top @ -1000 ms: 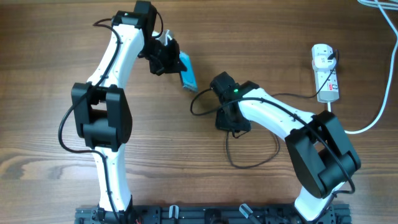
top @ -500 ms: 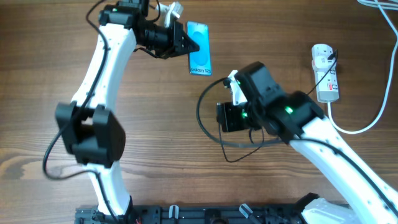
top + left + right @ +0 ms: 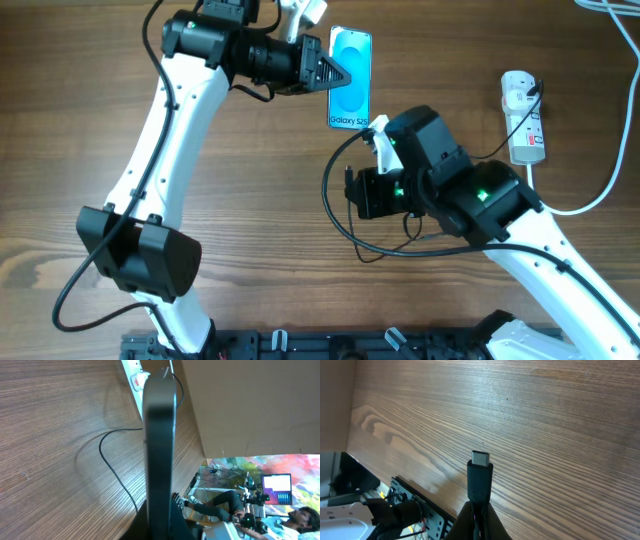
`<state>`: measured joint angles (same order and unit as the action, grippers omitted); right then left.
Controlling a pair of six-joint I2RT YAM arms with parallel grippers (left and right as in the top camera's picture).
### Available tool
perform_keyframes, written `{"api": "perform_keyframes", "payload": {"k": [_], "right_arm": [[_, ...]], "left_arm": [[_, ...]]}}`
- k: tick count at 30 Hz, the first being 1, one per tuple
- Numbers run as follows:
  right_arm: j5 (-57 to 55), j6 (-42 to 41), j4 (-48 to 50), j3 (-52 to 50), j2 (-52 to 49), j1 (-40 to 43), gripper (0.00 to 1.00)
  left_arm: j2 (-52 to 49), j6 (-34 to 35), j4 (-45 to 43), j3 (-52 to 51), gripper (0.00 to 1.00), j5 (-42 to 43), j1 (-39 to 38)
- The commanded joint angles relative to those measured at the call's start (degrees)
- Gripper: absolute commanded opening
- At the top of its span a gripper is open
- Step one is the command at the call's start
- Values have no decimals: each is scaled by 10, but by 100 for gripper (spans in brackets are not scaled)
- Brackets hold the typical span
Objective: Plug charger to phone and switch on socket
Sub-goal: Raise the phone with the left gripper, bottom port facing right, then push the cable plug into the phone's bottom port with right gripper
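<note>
My left gripper (image 3: 328,75) is shut on the phone (image 3: 350,78) and holds it off the table, cyan screen up, "Galaxy S25" at its near short edge. In the left wrist view the phone (image 3: 160,450) stands edge-on between my jaws. My right gripper (image 3: 352,190) is shut on the charger plug (image 3: 480,477), held upright with its metal tip up. The thin black charger cable (image 3: 335,215) loops above the table under the right arm. The white socket (image 3: 523,118) lies at the far right, apart from both grippers.
The socket's thick white cord (image 3: 610,180) runs along the right edge of the table. A second white cord (image 3: 610,15) crosses the top right corner. The socket also shows far off in the left wrist view (image 3: 134,375).
My left gripper has lifted the phone, turned its screen up and carried it right. My right gripper has risen with the charger plug and swung left, below the phone.
</note>
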<state>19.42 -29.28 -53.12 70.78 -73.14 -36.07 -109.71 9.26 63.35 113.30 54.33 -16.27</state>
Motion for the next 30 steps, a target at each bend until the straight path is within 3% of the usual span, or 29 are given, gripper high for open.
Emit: {"api": "perform_keyframes", "payload": {"k": [1, 14, 18, 30], "right_arm": [[-21, 15, 4, 27, 24, -2, 5], [-34, -1, 42, 33, 22, -2, 4], [-42, -12, 42, 32, 21, -2, 4], [-63, -37, 49, 32, 21, -2, 4]], "left_arm": [[13, -1, -4, 12, 4, 11, 8], [14, -31, 20, 12, 4, 58, 3], [14, -82, 25, 12, 4, 133, 3], [14, -105, 35, 12, 4, 95, 4]]}}
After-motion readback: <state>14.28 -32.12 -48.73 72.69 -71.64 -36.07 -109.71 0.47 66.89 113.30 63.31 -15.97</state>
